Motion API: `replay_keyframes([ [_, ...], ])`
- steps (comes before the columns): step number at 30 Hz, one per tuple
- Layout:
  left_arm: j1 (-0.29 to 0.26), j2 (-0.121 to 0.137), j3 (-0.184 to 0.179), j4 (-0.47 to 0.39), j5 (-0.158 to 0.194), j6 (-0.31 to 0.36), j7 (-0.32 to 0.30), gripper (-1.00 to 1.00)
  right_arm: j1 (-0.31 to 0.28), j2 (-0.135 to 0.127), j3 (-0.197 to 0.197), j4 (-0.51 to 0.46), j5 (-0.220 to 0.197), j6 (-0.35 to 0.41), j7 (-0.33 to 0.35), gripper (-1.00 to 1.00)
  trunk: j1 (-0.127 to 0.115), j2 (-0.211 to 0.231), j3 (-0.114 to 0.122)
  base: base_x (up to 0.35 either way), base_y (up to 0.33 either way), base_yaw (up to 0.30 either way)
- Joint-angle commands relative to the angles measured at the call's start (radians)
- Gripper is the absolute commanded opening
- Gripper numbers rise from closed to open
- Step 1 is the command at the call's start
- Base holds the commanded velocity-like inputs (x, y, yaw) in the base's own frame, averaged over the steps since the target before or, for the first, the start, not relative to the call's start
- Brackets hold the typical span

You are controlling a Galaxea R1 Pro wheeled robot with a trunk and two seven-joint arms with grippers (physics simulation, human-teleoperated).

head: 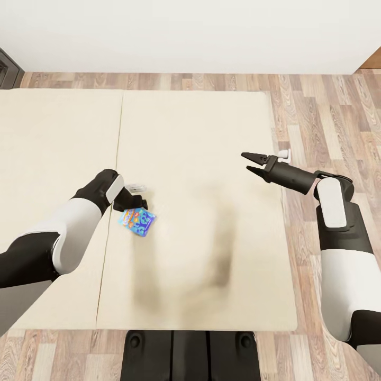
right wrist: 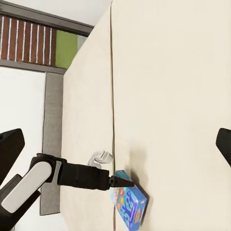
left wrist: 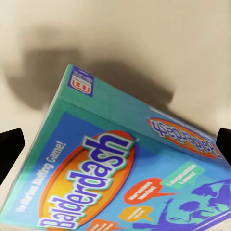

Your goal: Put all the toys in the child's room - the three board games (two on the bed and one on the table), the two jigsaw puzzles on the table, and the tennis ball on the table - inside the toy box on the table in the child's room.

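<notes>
Left gripper (head: 138, 203) is right over the Balderdash board game (head: 138, 220), lying on the bed (head: 201, 132) around 8 o'clock from center; fingers spread on either side, nothing pinched yet. I'd square up before squeezing. Right gripper (head: 253, 162) hovers spread at 3 o'clock, arm outstretched.

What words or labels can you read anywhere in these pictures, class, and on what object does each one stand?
"Balderdash": large purple lettering on the lid of the board game box.
"Balderdash" again: on the box's long side, seen at an angle.
A white slogan curves beside the title; it seems to end in "Game!", the rest too blurred to read.
A small red logo on the box's corner: unreadable.
Speech-bubble captions on the lid: too small to read.
In the head view the box's print is illegible.
</notes>
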Motion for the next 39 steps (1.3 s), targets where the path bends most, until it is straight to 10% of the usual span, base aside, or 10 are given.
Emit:
replay_keyframes([
  [1,0.000,0.000,0.004,-0.001,0.006,0.004,0.005,1.00,-0.001,0.000,-0.001,0.000,0.009,0.004,0.010,1.00,0.000,-0.001,0.000,0.000,0.000,0.000],
  [39,0.045,-0.004,0.002,0.008,0.001,-0.010,0.009,1.00,-0.001,0.001,0.000,0.000,0.012,0.003,0.010,1.00,0.000,-0.001,0.032,0.000,0.000,0.000],
])
